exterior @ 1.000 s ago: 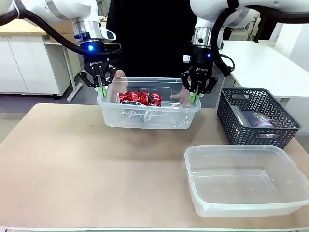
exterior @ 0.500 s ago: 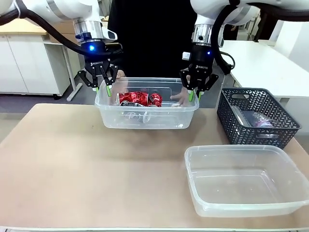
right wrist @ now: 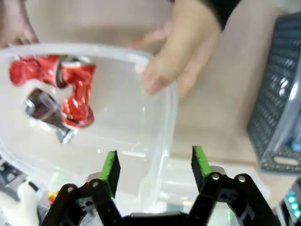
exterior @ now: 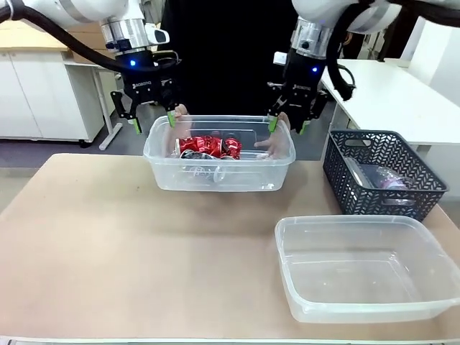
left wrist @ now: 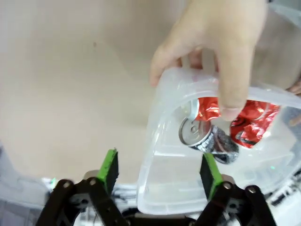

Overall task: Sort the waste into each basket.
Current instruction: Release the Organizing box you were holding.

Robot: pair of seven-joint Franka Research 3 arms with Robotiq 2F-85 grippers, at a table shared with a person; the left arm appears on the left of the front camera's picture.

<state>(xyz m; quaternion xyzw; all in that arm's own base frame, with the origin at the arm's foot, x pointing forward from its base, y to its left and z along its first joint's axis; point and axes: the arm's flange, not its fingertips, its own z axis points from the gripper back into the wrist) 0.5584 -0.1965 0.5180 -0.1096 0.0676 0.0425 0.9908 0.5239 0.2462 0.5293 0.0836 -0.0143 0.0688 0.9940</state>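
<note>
- Table (exterior: pixel 108 244), near right: empty clear tub (exterior: pixel 366 269), nothing touching it.
- Right side, further back: dark lattice basket (exterior: pixel 381 172), something pale inside, can't tell what.
- Far centre: second clear tub (exterior: pixel 219 172) with crushed red-and-silver cans (exterior: pixel 208 146) in it, lying on its floor.
- Hand at the left end (exterior: pixel 177 118) and hand at the right end (exterior: pixel 277 142), both the person's, grip the far tub's short rims.
- Left gripper (exterior: pixel 154 125): fingers wide apart, holding nothing, just above the tub's left end.
- Left wrist view: left gripper (left wrist: pixel 159 155) straddles the tub's corner, the person's thumb over the rim, cans (left wrist: pixel 207 136) below.
- Right gripper (exterior: pixel 289 126): wide apart, holding nothing, just above the tub's right end.
- Right wrist view: right gripper (right wrist: pixel 154 155) over the rim, the person's fingers on it, cans (right wrist: pixel 70 94) inside.
</note>
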